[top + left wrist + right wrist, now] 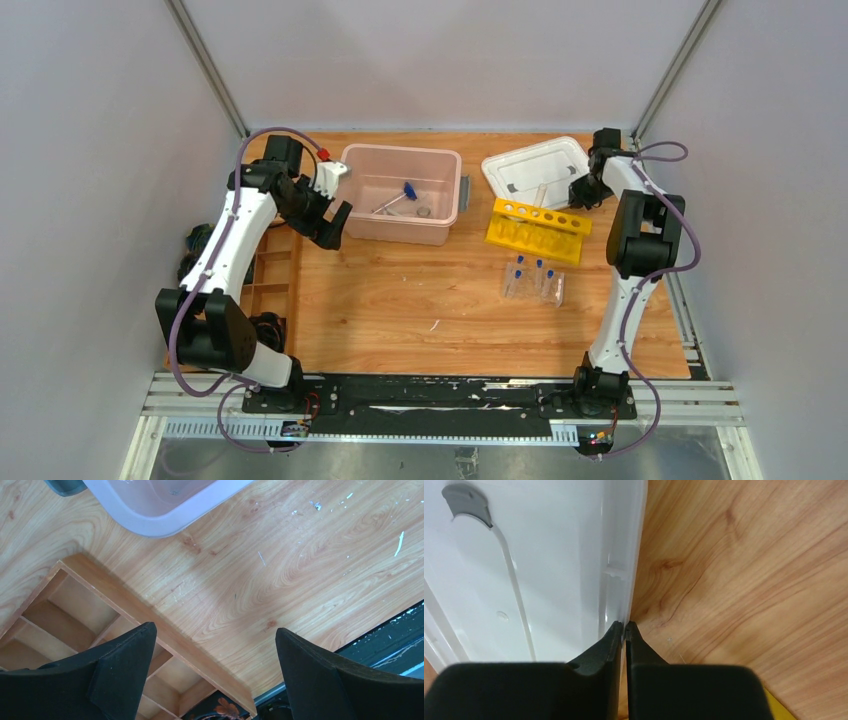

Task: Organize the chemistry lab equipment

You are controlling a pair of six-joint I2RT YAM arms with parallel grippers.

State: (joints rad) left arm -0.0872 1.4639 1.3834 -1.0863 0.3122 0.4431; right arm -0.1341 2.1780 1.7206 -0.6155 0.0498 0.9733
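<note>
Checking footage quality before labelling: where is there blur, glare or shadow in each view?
Top view: even light, faint shadow beside the pink bin. Left wrist: table grain sharp, jaws soft-edged. Right wrist: white lid glossy with streaks of glare, jaws blurred up close.

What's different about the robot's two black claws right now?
The left claw is spread wide open; the right claw is pinched shut. The left claw holds nothing and hangs above the table near the pink bin; the right claw grips the rim of the white lid. Both are black and taper to a tip.
</note>
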